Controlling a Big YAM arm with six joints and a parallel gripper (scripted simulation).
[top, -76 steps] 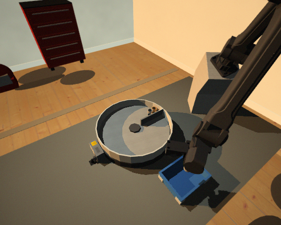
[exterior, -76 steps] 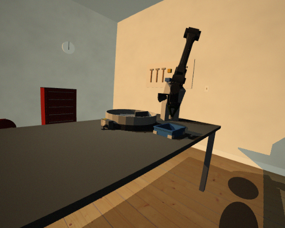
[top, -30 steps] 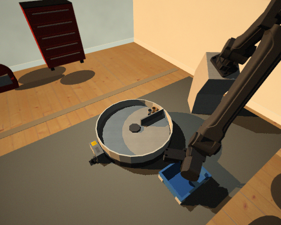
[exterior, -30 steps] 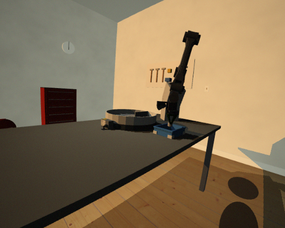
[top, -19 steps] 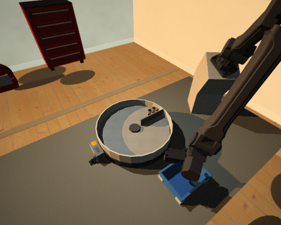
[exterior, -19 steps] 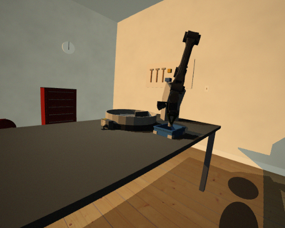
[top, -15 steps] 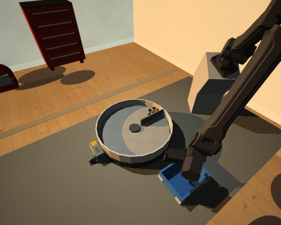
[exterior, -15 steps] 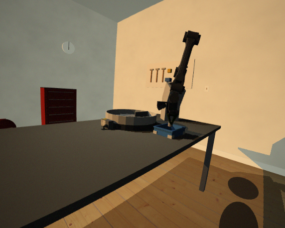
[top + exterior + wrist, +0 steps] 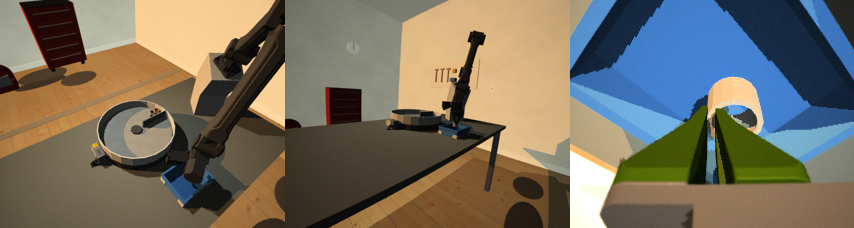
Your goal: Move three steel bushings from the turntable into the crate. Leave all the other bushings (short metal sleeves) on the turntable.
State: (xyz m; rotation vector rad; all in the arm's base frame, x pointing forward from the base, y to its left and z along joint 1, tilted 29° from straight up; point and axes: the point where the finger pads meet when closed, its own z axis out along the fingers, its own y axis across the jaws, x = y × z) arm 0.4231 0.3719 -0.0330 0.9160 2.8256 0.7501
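Observation:
My gripper (image 9: 456, 122) (image 9: 711, 114) points down over the blue crate (image 9: 181, 186) (image 9: 448, 132) (image 9: 695, 50). Its fingers are nearly together, shut on the wall of one pale bushing (image 9: 454, 125) (image 9: 733, 90), which looks like steel in warm light. The bushing hangs tilted at the fingertips, at about rim height in the exterior view. No other bushing shows in the visible part of the crate. The arm hides the fingers in the top view. The round turntable (image 9: 120, 160) (image 9: 419, 121) carries several bushings behind its divider, some orange-toned (image 9: 156, 110) and some darker (image 9: 152, 112).
The turntable's high rim stands close beside the crate. A dark divider (image 9: 154, 120) (image 9: 426, 114) runs from near its hub (image 9: 136, 129) to the rim. A small box with a yellow label (image 9: 95, 145) sits at its outer side. The arm's pedestal (image 9: 208, 99) stands behind.

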